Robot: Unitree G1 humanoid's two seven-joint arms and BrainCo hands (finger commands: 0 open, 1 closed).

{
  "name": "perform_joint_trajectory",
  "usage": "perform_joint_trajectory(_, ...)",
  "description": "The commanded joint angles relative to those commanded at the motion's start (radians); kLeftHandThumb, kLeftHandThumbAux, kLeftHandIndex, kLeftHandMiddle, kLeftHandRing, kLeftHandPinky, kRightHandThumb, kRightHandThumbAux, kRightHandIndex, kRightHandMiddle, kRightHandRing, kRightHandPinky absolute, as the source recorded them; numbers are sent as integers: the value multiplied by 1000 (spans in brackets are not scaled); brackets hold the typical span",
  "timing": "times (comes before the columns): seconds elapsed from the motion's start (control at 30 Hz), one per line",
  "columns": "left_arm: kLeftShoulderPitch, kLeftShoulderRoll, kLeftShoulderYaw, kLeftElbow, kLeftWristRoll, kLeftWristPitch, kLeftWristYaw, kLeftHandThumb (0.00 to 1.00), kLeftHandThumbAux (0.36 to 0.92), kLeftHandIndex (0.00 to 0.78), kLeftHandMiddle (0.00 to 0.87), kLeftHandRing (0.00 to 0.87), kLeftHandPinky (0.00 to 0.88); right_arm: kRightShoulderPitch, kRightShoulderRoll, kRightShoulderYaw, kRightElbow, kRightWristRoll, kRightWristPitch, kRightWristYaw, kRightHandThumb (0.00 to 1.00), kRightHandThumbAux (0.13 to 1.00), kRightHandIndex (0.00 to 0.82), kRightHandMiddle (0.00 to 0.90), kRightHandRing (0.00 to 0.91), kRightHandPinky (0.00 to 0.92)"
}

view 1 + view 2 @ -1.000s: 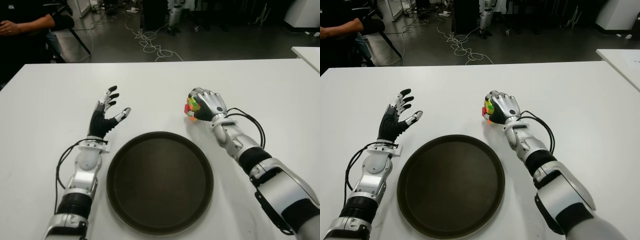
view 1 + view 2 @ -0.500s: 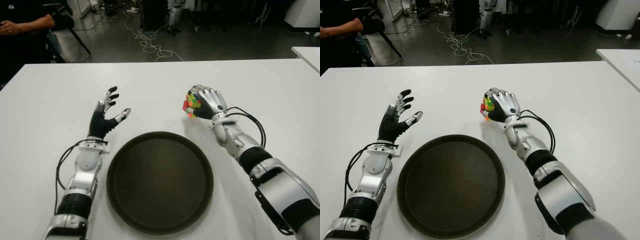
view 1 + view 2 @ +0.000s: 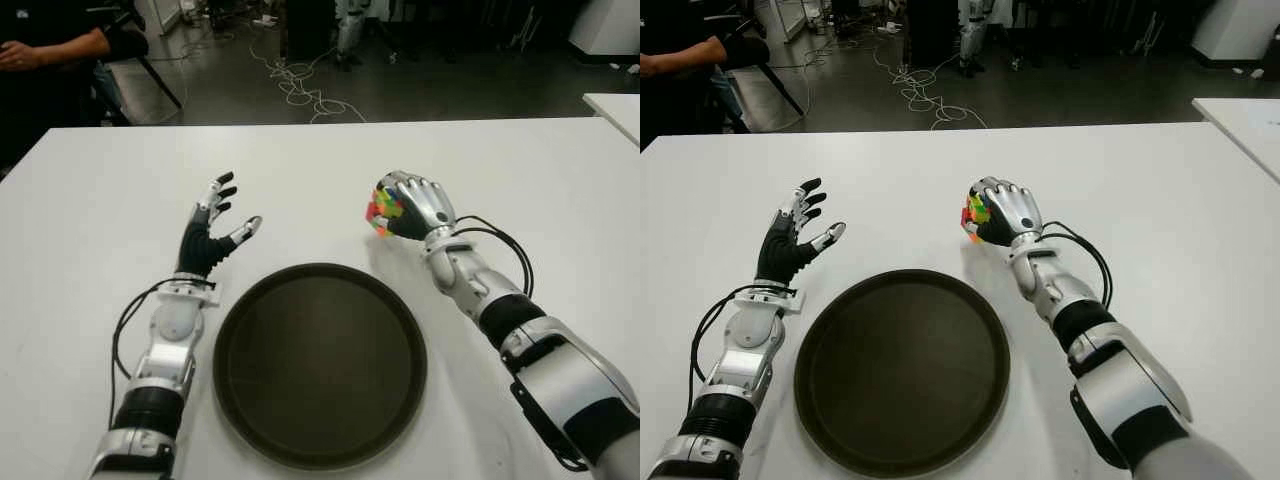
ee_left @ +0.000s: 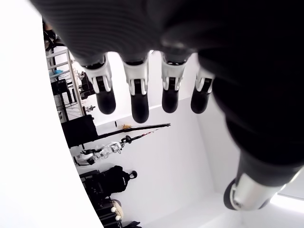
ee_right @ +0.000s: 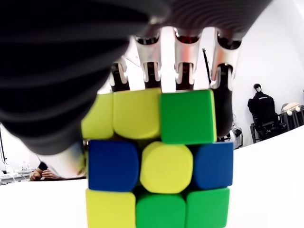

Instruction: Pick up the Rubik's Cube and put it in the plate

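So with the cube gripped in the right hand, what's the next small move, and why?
Probably carry it toward the robot's left and nearer, over the plate. The right hand is shut on the Rubik's Cube, beyond the plate's far right rim. The left hand shows open, left of the plate.

A robotics lab: floor cables [image 3: 300, 85], white table [image 3: 100, 200].

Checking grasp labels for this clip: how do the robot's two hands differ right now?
The right hand is curled around the Rubik's Cube, beyond the plate on its right side; the left hand holds nothing, fingers spread, beside the plate's left rim. Both show above the white table.
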Motion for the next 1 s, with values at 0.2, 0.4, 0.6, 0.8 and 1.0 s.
perform_joint_trajectory(0.2, 2, -2, 1, -5, -4, 7, -2, 148, 694, 91, 92, 98, 121, 8, -10, -4, -42, 1, -2, 3, 691, 736, 416, 484, 496, 502)
perform_joint_trajectory(0.4, 5, -4, 1, -13, -7, 12, -2, 154, 718, 89, 87, 90, 106, 65, -50, -9, -207, -11, 2, 17, 691, 736, 417, 490, 491, 494)
perform_joint_trajectory(0.6, 2, -3, 3, -6, -8, 8, -3, 163, 697, 88, 100, 104, 129, 113, -92, -28, -373, -14, -38, 2, 691, 736, 418, 504, 507, 507)
perform_joint_trajectory(0.8, 0, -3, 4, -1, -8, 4, 0, 166, 692, 96, 110, 117, 140, 173, -122, -59, -535, -11, -81, 2, 692, 736, 417, 499, 495, 496)
perform_joint_trajectory(1.0, -2, 1, 2, -1, 0, 13, 2, 155, 691, 89, 106, 113, 134, 254, -140, -94, -737, 4, -128, 32, 693, 735, 419, 526, 540, 553)
